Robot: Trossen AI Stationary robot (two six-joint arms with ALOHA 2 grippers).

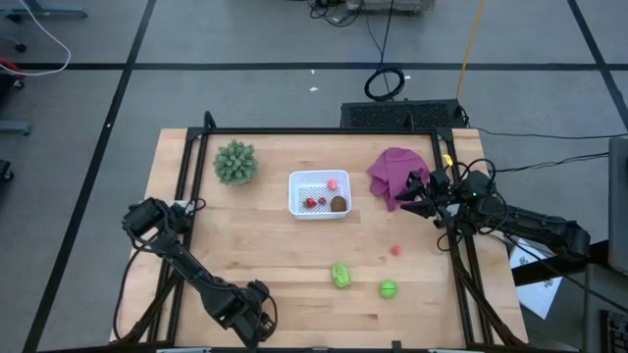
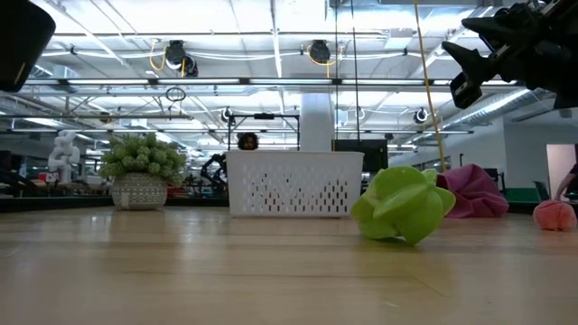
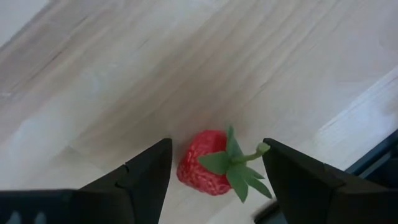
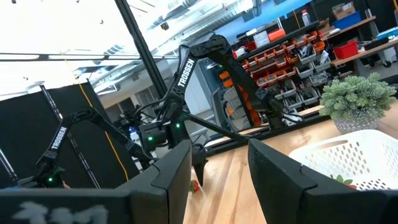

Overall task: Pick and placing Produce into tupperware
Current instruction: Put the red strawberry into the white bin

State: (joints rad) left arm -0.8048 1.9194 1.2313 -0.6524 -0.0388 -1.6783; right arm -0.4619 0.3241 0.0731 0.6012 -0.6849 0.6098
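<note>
Wooden worktop (image 1: 265,245) holds a white tupperware (image 1: 319,193) near its middle with a few toy pieces already inside, while two green pieces (image 1: 340,275) and a small pink bit (image 1: 396,250) lie out on the wood. At the near left corner the left pincer (image 3: 214,171) stands open around a little red strawberry (image 3: 208,163), not touching it; the toy looks light and hard, so gripping its round red body, not the leafy stem, seems best. Over by the purple cloth (image 1: 394,169), the right pincer (image 4: 217,165) hangs in the air, partly open and holding nothing.

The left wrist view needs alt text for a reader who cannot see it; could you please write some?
A red toy strawberry with a green leafy stem lies on the pale wooden table, between the open jaws of the left gripper, which touch nothing.
</note>
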